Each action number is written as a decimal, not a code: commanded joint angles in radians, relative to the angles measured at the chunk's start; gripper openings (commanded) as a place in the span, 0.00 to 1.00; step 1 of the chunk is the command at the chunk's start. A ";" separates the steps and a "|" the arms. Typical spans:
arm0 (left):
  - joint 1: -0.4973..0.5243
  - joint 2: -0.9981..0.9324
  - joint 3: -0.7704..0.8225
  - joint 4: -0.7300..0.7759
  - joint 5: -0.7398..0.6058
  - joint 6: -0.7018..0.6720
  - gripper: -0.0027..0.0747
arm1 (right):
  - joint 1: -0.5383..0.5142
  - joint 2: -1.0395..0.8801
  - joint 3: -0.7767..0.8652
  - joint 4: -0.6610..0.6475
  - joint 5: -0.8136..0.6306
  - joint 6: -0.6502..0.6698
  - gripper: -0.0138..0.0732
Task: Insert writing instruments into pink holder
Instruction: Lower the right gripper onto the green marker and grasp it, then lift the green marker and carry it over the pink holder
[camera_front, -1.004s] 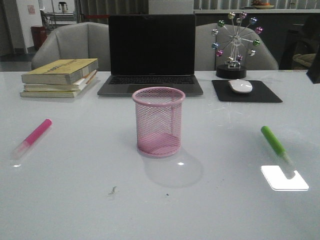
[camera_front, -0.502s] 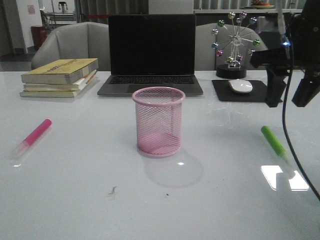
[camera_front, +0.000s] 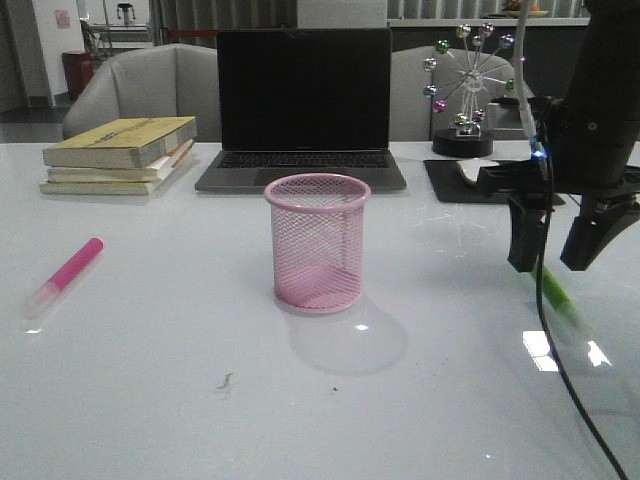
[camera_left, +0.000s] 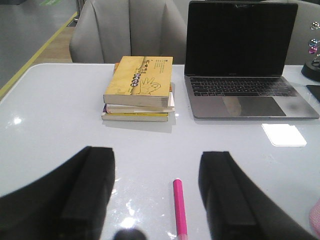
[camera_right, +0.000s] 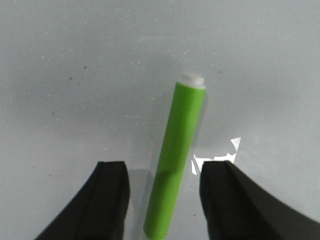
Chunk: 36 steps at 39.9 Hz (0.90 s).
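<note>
1. the right gripper (camera_front: 552, 250) hangs with its jaws apart straddling the green highlighter (camera_right: 175, 160), which lies flat on the table (camera_front: 150, 380) between and just below the fingers, not touching either one
2. the green barrel looks like smooth, round, stiff plastic; likely light and a bit slippery, and able to roll on the glossy tabletop if nudged from one side
3. the best hold is probably mid-barrel, fingers closing squarely across its width, leaving an end free to drop into the cup
4. the left gripper (camera_left: 155, 195) is also spread open, with the pink highlighter (camera_left: 179, 207) lying on the table well ahead of and below its fingers, apart from both
5. the pink holder (camera_front: 318, 243) stands upright to the right gripper's left, well apart; its wire mesh with rolled rim looks light, so a clumsy insertion could tip it
6. both markers seem rigid, not fragile
</note>
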 joint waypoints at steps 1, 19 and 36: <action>-0.008 -0.003 -0.037 -0.009 -0.078 -0.010 0.61 | -0.003 -0.039 -0.034 0.006 -0.028 -0.011 0.67; -0.008 -0.003 -0.037 -0.009 -0.078 -0.010 0.61 | -0.003 0.021 -0.034 0.006 -0.028 -0.011 0.62; -0.008 -0.003 -0.037 -0.009 -0.078 -0.010 0.61 | 0.001 -0.008 -0.034 -0.005 -0.080 -0.011 0.23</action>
